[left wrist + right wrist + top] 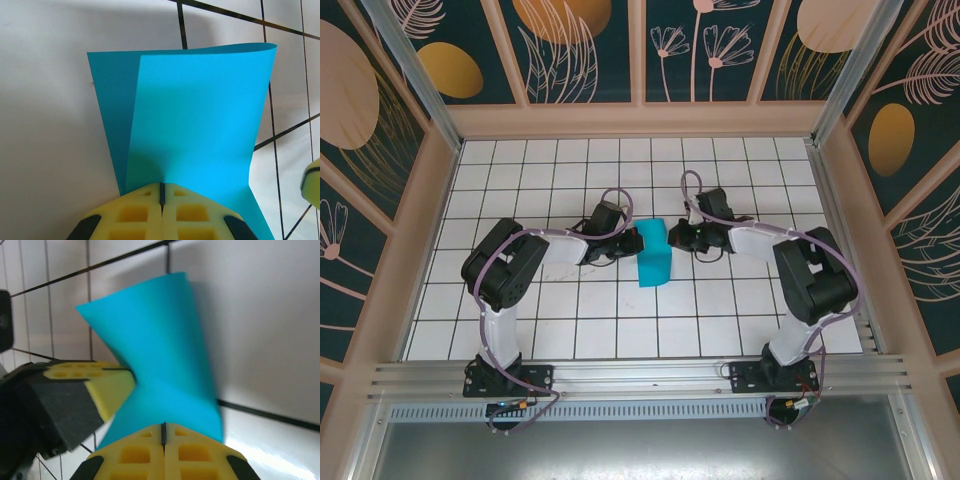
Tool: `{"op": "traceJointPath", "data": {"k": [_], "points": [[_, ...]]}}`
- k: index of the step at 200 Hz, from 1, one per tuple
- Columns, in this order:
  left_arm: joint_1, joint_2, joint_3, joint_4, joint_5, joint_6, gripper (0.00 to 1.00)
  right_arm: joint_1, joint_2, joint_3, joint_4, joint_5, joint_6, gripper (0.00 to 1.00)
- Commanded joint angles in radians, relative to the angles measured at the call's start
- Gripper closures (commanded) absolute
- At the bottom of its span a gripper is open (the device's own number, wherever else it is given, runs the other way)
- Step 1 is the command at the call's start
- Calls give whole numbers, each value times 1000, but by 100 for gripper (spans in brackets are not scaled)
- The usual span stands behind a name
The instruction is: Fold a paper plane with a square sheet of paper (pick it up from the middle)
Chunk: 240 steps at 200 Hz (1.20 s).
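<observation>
Subject: the square sheet of paper (653, 262), teal-blue, located over the middle of the white gridded counter (570, 330), between the two arms. It is off the flat. Whether its near edge touches the counter cannot be told.

Condition: the sheet is doubled over on itself. The left wrist view shows two overlapping layers, with edges offset and not aligned, joined by a soft rounded bend rather than a pressed crease. No pointed nose and no wings are visible.

Grip: the left gripper (161, 192) has its jaws fully closed, with the paper pinched in the seam between the yellow pads. The right gripper (163, 432) is likewise closed but not holding the sheet, on the opposite side. The two grippers sit close together with the paper between them.

Assessment: the pick-up appears complete, and the first lengthwise fold is judged to be in hand but unfinished. Outstanding items are aligning the edges, pressing the centre crease flat, folding the nose corners and forming the wings. The task is judged to be at an early stage.
</observation>
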Motion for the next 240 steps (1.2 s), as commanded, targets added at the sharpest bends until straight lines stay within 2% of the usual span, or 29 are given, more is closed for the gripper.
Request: {"op": "traceJointPath", "data": {"k": [1,66,115,145,177,208,240], "points": [[14,112,-77,-283,-148,11,100,24,80,55,48,-46,-5,100],[14,108,-81,-316,-159,60,100,-22,167,28,114,-53,1,100],[14,103,-82,-332,-169,78,100,-138,85,-20,83,-19,-33,100],[15,103,-76,-334,-171,77,100,-86,43,33,74,-39,-42,100],[14,104,-73,-337,-173,78,100,-13,113,91,81,-55,-29,100],[14,103,-74,-340,-178,76,100,6,199,142,86,-81,-29,100],[14,105,-77,-345,-186,79,100,-19,246,155,84,-76,-42,100]]}}
